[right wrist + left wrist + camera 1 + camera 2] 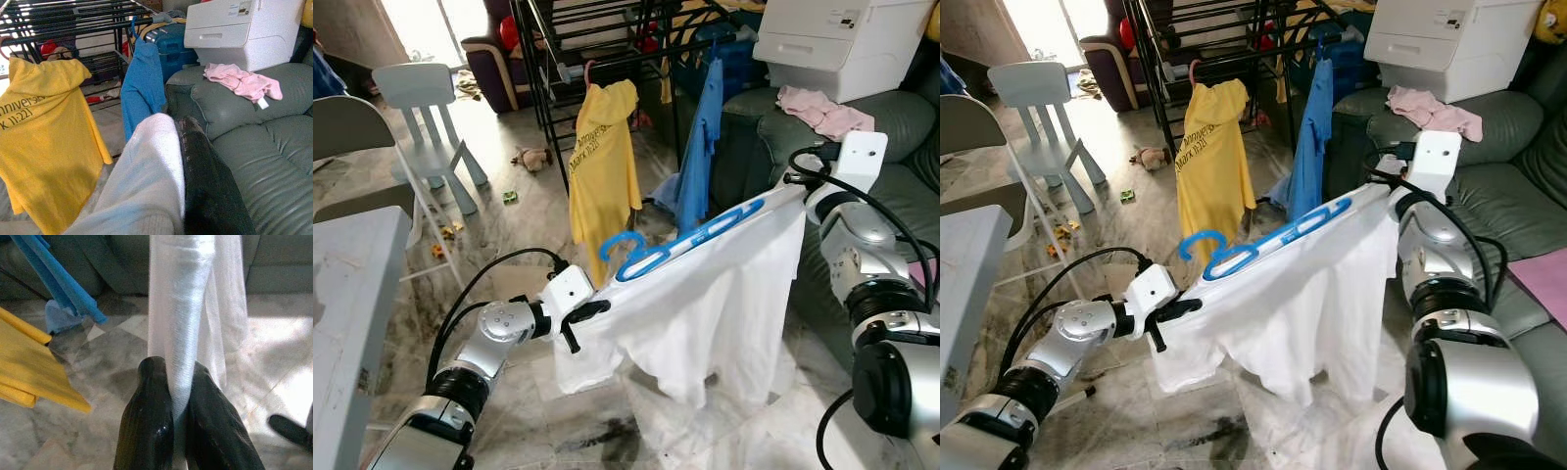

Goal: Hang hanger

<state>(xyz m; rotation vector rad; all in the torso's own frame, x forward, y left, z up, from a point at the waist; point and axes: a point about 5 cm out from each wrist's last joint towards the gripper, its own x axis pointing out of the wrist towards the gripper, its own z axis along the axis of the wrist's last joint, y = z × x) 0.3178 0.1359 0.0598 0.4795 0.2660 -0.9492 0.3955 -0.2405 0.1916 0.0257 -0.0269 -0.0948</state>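
A: Where is the hanger now?

B: The blue hanger (690, 238) is inside the white shirt (705, 304). It lies slanted between the two arms, with its hook (619, 242) sticking out of the collar on the side toward the drying rack (607, 39). The hook is not on any bar of the rack.

A: And who holds the shirt?

B: Both arms. The left end effector (576, 323) is at the lower end, and in the left wrist view its two black fingers (149, 426) are pressed together on a fold of the white cloth. The right end effector (800, 196) is at the higher end, near the sofa. In the right wrist view one black finger (205, 181) lies against the white cloth, so it is pinching the shirt also.

A: What hangs on the rack already?

B: A yellow shirt (604, 166) with printed letters and a blue garment (698, 157) beside it. Both hang from the black bars, just behind the white shirt.

A: What else is around?

B: A grey-green sofa (891, 127) stands on the robot's right, with a pink cloth (822, 110) on it and a white printer (832, 44) behind that. On the left are a pale blue child chair (426, 117), and the edge of a table (352, 294). The lower hem of the white shirt hangs above the marble floor (509, 225).
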